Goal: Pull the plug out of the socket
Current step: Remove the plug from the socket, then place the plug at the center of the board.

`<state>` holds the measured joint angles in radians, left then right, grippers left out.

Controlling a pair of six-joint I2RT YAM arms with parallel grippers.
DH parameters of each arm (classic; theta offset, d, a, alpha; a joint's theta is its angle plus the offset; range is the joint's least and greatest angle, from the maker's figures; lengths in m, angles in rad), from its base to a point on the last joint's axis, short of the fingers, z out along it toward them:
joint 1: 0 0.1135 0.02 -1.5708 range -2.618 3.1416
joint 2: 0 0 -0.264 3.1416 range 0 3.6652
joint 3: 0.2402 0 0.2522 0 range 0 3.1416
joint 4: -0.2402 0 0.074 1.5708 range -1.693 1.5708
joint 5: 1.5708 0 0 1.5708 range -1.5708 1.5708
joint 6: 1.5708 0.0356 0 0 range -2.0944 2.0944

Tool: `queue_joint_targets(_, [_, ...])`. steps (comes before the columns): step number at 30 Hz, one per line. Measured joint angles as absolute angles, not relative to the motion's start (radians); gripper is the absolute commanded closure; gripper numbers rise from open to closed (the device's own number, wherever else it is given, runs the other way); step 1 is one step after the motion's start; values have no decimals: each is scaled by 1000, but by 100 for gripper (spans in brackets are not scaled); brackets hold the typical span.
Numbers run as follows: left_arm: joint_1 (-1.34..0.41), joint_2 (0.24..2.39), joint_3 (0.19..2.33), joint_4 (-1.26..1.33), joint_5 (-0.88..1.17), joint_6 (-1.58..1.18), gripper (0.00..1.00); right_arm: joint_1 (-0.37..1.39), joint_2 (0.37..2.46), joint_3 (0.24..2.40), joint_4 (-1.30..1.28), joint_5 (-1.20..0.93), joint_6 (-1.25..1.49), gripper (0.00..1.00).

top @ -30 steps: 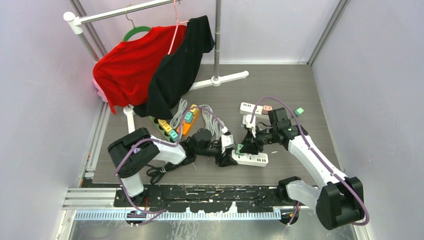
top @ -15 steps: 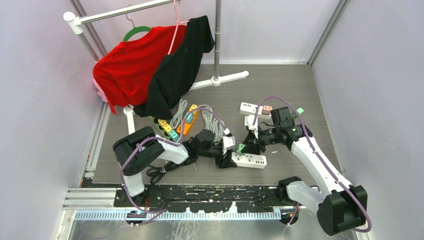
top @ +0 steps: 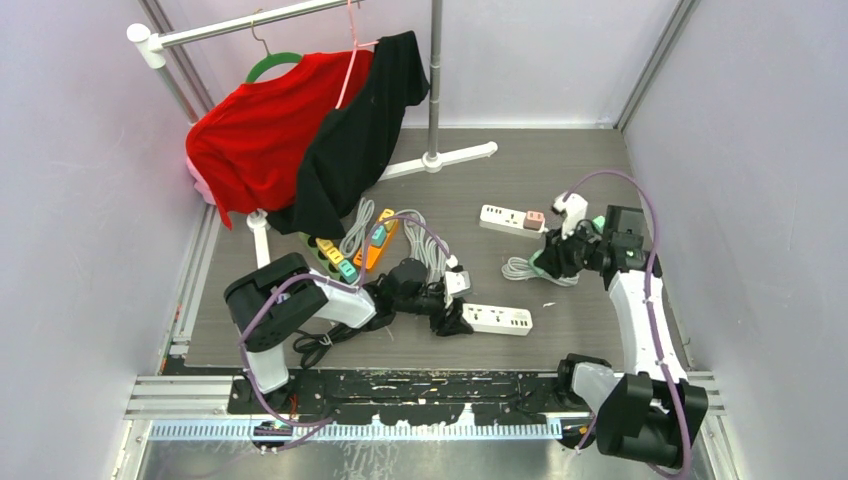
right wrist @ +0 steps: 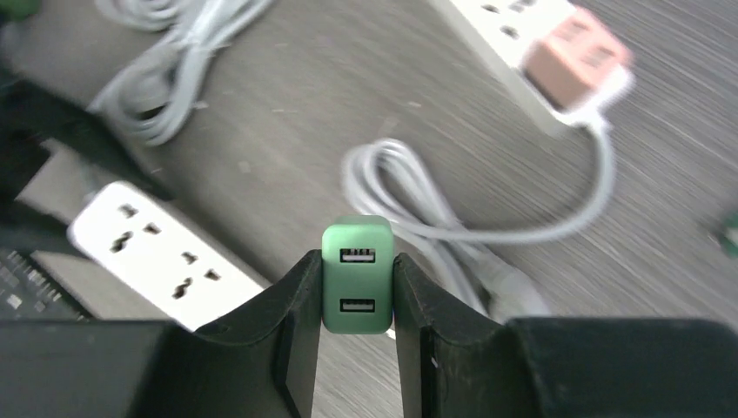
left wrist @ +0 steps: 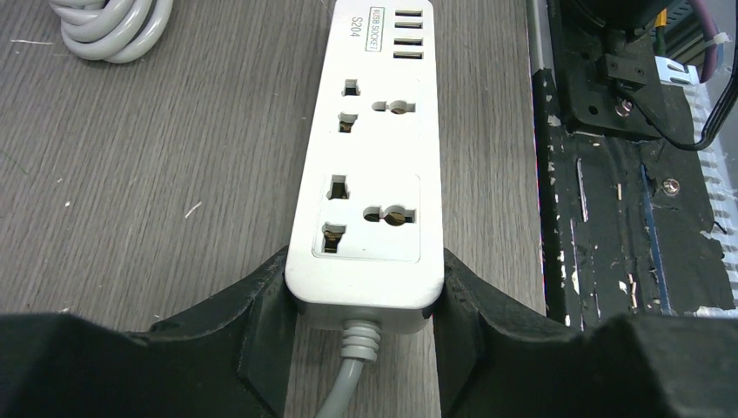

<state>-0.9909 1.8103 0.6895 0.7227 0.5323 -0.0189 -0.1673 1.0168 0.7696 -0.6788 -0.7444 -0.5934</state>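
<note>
On the socket (left wrist: 370,152), print reads "4USB SOCKET S204".

Both arms (top: 636,322) are white-shelled, black-jointed (purple cables (top: 651,250) alongside).

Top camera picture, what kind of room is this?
Probably a robot practice booth: plain lilac walls around a grey wood-grain table, two robot arms bolted at its edge, white power strips scattered.

You had one clothes rack (top: 434,80), two shirts (top: 260,140), two hangers (top: 272,62), two white power strips (top: 497,319), one orange power strip (top: 372,257), two green plugs (right wrist: 357,274).
</note>
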Motion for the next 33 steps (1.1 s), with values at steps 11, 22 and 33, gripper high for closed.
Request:
queue_joint_targets(11, [-983, 1777, 690, 672, 535, -8, 100, -451, 1258, 866, -559, -490, -408, 87])
queue_joint_targets(22, [-979, 1765, 690, 653, 535, 4, 100, -469, 1605, 1114, -529, -447, -412, 71])
queue_joint_targets(33, [-979, 1753, 690, 637, 526, 5, 100, -484, 1678, 1146, -532, -459, -421, 66])
